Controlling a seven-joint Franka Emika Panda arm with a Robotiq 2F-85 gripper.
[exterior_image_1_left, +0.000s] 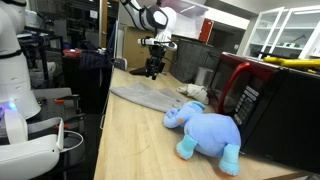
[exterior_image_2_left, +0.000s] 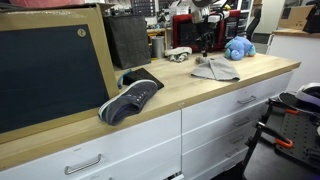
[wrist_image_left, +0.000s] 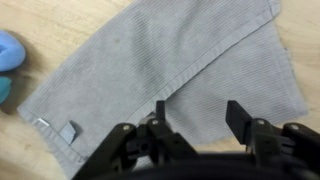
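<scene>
My fingers stand apart with nothing between them, hovering just above the grey towel, so no part of it is gripped. It lies on the pale wooden surface and, as far as I can judge, it is only partly folded: one layer is doubled over another along a slanted edge, and the outline is uneven, not squared up. The cloth looks soft and finely ribbed, limp and flat, with a small sewn tag at one hem. A blue plush elephant, rounded and fuzzy, sits near the towel, and a dark sneaker lies well apart.
</scene>
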